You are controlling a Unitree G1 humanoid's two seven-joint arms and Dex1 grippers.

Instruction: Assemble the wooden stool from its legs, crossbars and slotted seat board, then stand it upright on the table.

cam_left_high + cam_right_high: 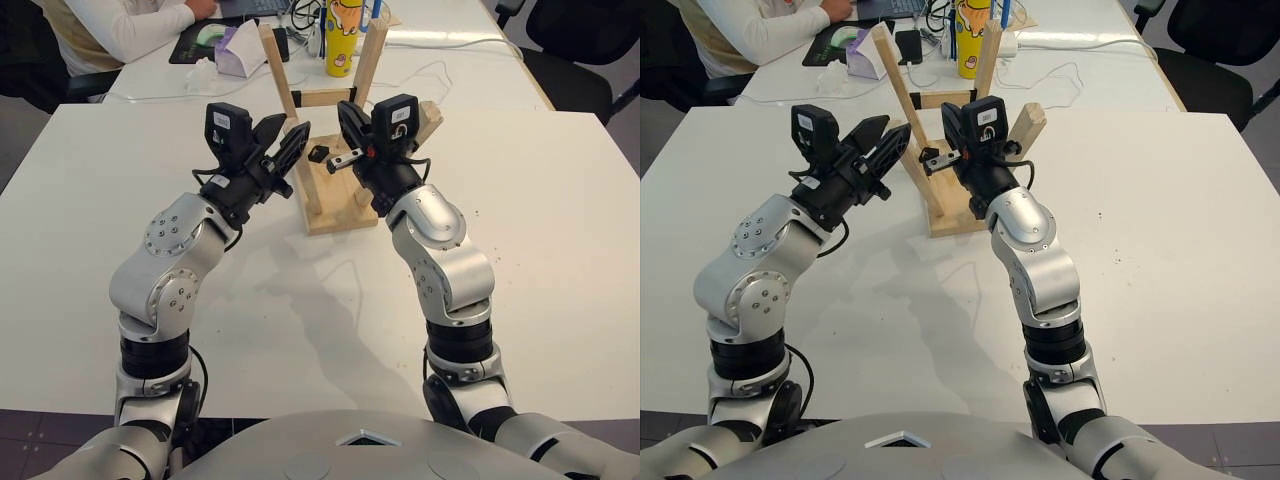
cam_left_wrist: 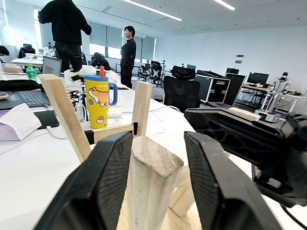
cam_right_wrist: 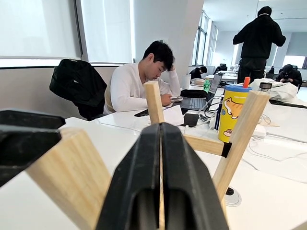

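— Sitting upside down, upper centre of the head view: stool (image 1: pixel 318 190), seat board (image 1: pixel 335 215) on the table (image 1: pixel 520 250).
— And for the left gripper (image 1: pixel 292 128)?
— Spread open either side of one leg (image 2: pixel 151 177).
— For the right gripper (image 3: pixel 160 132)?
— Clenched shut, among the legs.

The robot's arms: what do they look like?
The left arm and right arm are rounded silver shells with black collars; rings of small screws show on the left one. Black cables loop at the wrists. Each ends in black jaws and a boxy black block with a white label.
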